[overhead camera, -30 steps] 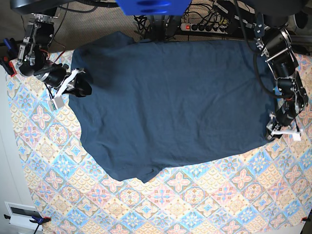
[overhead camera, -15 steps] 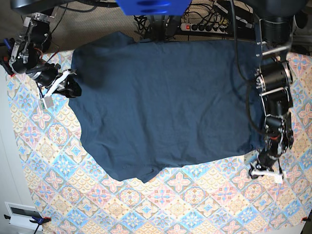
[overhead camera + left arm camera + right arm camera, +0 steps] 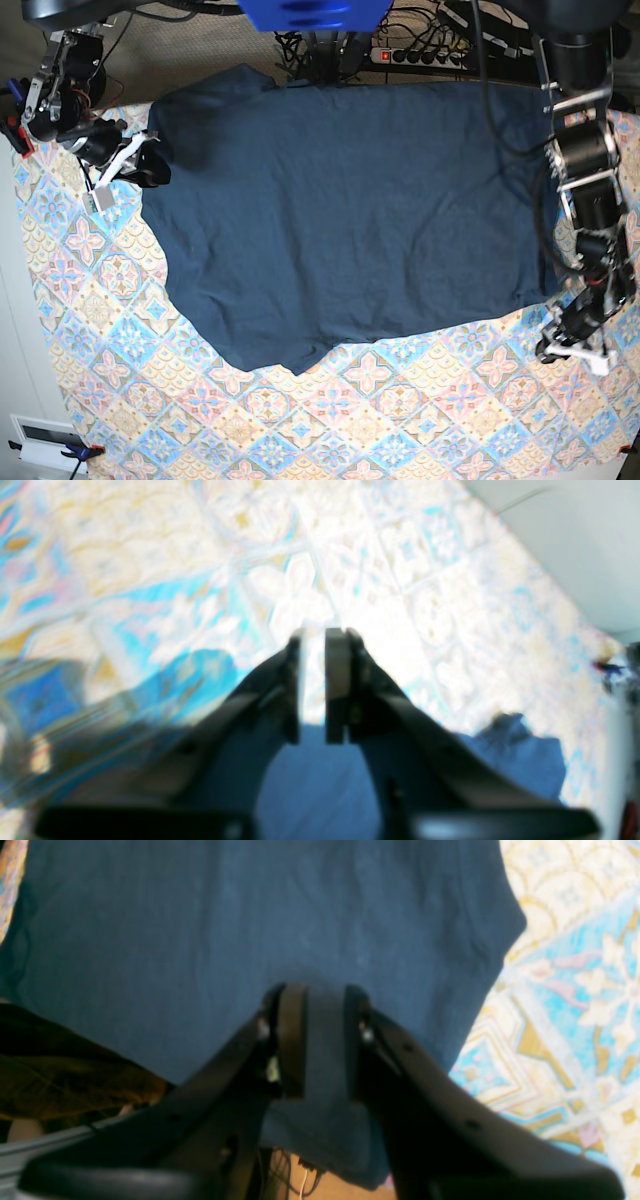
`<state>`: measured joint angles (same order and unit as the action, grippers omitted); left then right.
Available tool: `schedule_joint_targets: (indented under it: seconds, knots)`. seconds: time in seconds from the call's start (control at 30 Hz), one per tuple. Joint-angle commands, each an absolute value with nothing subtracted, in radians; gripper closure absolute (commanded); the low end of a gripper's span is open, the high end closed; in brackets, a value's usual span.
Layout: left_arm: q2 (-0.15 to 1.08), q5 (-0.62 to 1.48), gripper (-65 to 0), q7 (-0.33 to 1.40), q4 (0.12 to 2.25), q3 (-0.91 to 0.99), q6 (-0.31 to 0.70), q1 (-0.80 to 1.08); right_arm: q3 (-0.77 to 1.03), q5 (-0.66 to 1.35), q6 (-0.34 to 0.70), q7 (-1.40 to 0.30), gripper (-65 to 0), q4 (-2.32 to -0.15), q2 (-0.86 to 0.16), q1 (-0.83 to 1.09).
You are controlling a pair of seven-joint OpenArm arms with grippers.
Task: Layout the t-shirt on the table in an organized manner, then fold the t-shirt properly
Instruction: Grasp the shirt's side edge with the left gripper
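Right wrist view first: what sits nearest the lens?

On that side the right claw (image 3: pixel 320 987) has its two dark fingers a little apart above the t-shirt (image 3: pixel 300 915), holding nothing. The navy cloth lies spread out below the pads. The rest of the shirt spreads away beyond the fingertips, with its edge curving off to the right onto the patterned desk (image 3: pixel 575 990).

And the other arm?

Its picture is blurred and washed out. The left claw (image 3: pixel 312 632) has its fingers a narrow gap apart with nothing between them, and bright tile pattern shows through the gap. It hangs over bare desk. A corner of the shirt lies under and behind the fingers, towards the camera, not touching them.

How does that look from the base view?

The shirt lies spread flat across the upper middle of the desk, and its far edge reaches the desk's far side. The right claw is at the shirt's edge on the picture's left, by the upper corner. The left claw is low on the picture's right, just off the shirt's lower right corner, over the pastel diamonds.

What about the surface and the room?

A wide band of blue, pink and cream pattern is uncovered in front of the shirt. Past the far edge sit a power strip (image 3: pixel 430 55) and a tangle of dark cables.
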<state>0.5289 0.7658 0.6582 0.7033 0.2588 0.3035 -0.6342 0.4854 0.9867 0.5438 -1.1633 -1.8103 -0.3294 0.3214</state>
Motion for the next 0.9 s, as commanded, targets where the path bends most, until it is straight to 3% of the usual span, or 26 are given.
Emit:
schedule_joint_targets:
  seconds: [0.0,0.2,0.43,0.67,0.77,0.87]
  knots:
    - [0.559,0.782,-14.2,0.665,0.769,0.308,0.306,-0.624,0.492,1.009,0.549,-1.142,-12.4,-1.828,-0.343,0.311]
    - [0.590,0.776,-26.7,0.766,0.978,0.429,0.306,-0.380,0.492,1.009,0.549,-1.147,-12.4,-1.828,-0.317,0.311]
    - [0.533,0.765,-27.8,0.731,0.974,0.427,0.308,-0.314,0.492,1.009,0.549,-1.147,-12.4,-1.828,-0.317,0.309]
    - [0.438,0.627,-27.7,0.680,0.898,0.426,0.308,-0.320,0.495,1.009,0.549,-1.147,-12.4,-1.842,-0.317,0.315]
    - [0.418,0.593,-23.5,0.639,0.865,0.426,0.311,-0.321,0.496,1.009,0.549,-1.147,-12.4,-1.873,-0.317,0.315]
    - [0.417,0.584,-11.2,0.607,0.845,0.426,0.312,-0.344,0.499,1.009,0.549,-1.147,-12.4,-1.877,-0.317,0.315]
